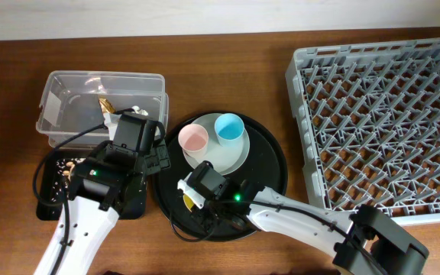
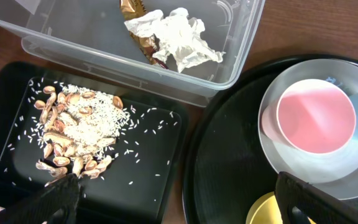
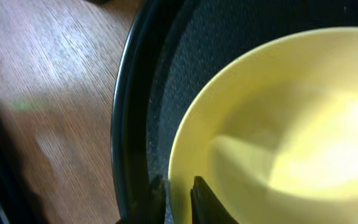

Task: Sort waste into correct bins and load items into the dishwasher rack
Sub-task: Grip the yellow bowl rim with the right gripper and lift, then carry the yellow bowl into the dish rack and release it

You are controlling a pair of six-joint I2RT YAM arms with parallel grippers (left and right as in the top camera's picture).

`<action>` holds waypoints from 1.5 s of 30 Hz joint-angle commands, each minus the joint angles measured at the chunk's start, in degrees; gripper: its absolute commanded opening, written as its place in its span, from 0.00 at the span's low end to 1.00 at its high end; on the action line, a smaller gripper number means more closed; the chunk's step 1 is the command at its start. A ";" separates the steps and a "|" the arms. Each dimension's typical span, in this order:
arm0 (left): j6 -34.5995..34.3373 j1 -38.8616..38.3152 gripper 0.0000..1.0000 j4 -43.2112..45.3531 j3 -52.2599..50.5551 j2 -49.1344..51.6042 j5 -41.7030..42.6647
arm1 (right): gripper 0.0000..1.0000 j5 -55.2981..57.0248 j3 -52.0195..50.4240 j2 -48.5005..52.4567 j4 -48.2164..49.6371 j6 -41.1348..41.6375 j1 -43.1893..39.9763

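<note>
The clear tub (image 1: 101, 107) holds the white napkin (image 2: 179, 34) and the gold-brown wrapper (image 2: 138, 25). The black rectangular tray (image 2: 154, 162) holds tan food scraps (image 2: 73, 130) and rice grains. The pink cup (image 1: 193, 139) and blue cup (image 1: 229, 127) stand on the pale plate (image 1: 235, 156). My left gripper (image 2: 179, 202) is open and empty above the gap between the two trays. My right gripper (image 3: 179, 196) is part open around the rim of the yellow bowl (image 3: 278, 137), one finger inside and one outside. The chopsticks are out of view.
The plate and bowl sit on a large round black tray (image 1: 270, 179) at the middle. The grey dishwasher rack (image 1: 388, 114) fills the right side. The tub and black tray lie close together at the left, on the wooden table (image 1: 228, 46).
</note>
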 commanded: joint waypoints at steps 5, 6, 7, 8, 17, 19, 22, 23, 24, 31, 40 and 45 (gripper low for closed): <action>0.31 0.31 0.99 0.07 0.79 -0.59 -0.79 | 0.19 0.00 -0.28 -0.31 -0.94 0.44 0.26; 0.31 0.31 0.99 0.07 0.79 -0.59 -0.79 | 0.19 0.13 -0.33 -0.26 -0.92 0.46 0.26; 0.31 0.31 0.99 0.07 0.79 -0.59 -0.79 | 0.19 0.13 -0.33 -0.26 -0.92 0.46 0.26; 0.31 0.31 0.99 0.07 0.79 -0.59 -0.79 | 0.19 0.13 -0.31 -0.26 -0.92 0.46 0.26; 0.31 0.31 0.99 0.07 0.79 -0.59 -0.76 | 0.15 0.11 -0.39 1.25 -0.66 1.09 0.26; 0.31 0.31 0.99 0.07 0.79 -0.59 -0.79 | 0.12 0.09 -0.39 1.25 -0.48 1.09 0.26; 0.31 0.31 0.99 0.07 0.79 -0.59 -0.79 | 0.10 0.04 -0.17 1.22 -0.57 1.07 0.26; 0.31 0.31 0.99 0.07 0.79 -0.59 -0.76 | 0.08 0.04 -0.11 1.07 -0.61 1.07 0.26; 0.31 0.31 0.99 0.07 0.79 -0.59 -0.79 | 0.04 -0.17 -0.07 0.74 -0.70 1.07 0.26; 0.31 0.31 0.99 0.07 0.79 -0.59 -0.79 | 0.04 -2.56 -0.07 -3.80 -2.80 2.64 0.26; 0.31 0.31 0.99 0.07 0.79 -0.59 -0.79 | 0.04 -3.56 0.02 -17.18 -6.64 6.86 -0.37; 0.31 0.31 0.99 0.07 0.79 -0.59 -0.79 | 0.04 -8.87 2.38 -25.62 -11.50 10.19 -9.86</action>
